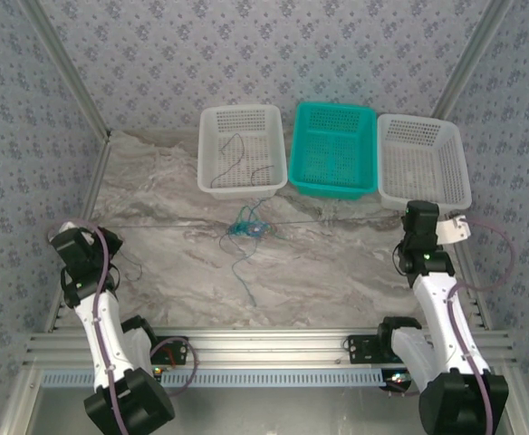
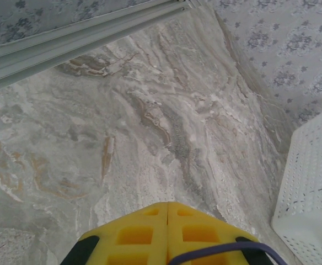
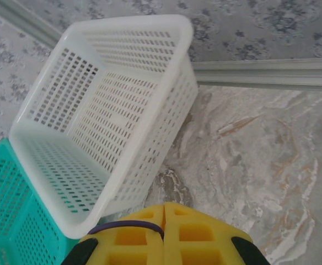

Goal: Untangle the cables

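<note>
Fingers (image 2: 133, 234) of the left gripper (image 2: 167, 212) and right gripper (image 3: 164, 212) are pressed shut and hold cable strands. The cables (image 1: 247, 227) lie knotted on the table (image 1: 355, 272), with strands stretched to both. Pinching several strands together risks tightening the knot.

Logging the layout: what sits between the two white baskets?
The teal basket sits between the left white basket and the right white basket, seen in the top external view.

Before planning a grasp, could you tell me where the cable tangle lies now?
In the top view, the cable tangle lies mid-table, just in front of the left white basket.
</note>
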Controlling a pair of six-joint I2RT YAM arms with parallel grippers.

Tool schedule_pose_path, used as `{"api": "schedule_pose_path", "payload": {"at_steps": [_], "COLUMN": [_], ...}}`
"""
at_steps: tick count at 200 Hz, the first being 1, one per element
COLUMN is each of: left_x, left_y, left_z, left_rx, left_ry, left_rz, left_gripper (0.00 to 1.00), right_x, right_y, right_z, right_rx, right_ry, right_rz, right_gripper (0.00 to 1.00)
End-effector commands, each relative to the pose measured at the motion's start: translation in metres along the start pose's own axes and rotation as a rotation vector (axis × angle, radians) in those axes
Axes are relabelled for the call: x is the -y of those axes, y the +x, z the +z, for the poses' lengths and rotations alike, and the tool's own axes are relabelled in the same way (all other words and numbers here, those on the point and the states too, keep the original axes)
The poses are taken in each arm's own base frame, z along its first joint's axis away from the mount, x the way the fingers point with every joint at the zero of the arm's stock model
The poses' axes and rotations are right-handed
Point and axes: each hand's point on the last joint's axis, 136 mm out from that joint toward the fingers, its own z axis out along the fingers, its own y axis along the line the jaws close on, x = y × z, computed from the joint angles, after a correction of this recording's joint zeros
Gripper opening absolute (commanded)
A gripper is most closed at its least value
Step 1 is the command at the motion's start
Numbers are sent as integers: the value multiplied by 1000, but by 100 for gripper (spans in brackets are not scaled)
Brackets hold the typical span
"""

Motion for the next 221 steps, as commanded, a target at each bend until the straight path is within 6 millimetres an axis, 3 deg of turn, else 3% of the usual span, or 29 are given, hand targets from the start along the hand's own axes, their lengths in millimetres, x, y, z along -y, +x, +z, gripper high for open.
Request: {"api": "schedule_pose_path", "payload": {"at_steps": [1, 44, 61, 77, 88, 111, 126, 138, 153, 177, 199, 221], "left_x": [-27, -43, -45, -43, -37, -4, 31, 67, 105, 153, 179, 193], "left_y": [-34, -38, -38, -38, -38, -33, -17, 8, 34, 61, 73, 81], "left_z": [-7, -6, -5, -3, -2, 8, 15, 18, 14, -3, -20, -35], "left_rx": [141, 146, 140, 137, 133, 73, -2, -83, -136, -154, -174, -190], "left_ry": [-135, -184, -179, -167, -132, 26, 127, 214, 302, 448, 538, 576], "left_rz": [-93, -137, -148, -146, -131, -69, 25, 151, 289, 404, 486, 599], "left_gripper": [0, 0, 0, 0, 0, 0, 0, 0, 0, 0, 0, 0], "right_x": [24, 40, 36, 14, -21, -115, -156, -178, -196, -205, -204, -209], "right_y": [-39, -70, -76, -75, -70, -31, 6, 34, 67, 112, 153, 172], "right_z": [-7, -15, -17, -14, -12, -30, -50, -68, -84, -95, -110, -130], "right_rx": [145, 232, 247, 209, 158, -43, -176, -238, -277, -349, -444, -484], "right_ry": [104, 131, 104, 9, -152, -579, -705, -758, -816, -858, -910, -980], "right_rz": [132, 232, 245, 198, 120, -90, -264, -397, -546, -631, -734, -807], "right_gripper": [0, 0, 0, 0, 0, 0, 0, 0, 0, 0, 0, 0]}}
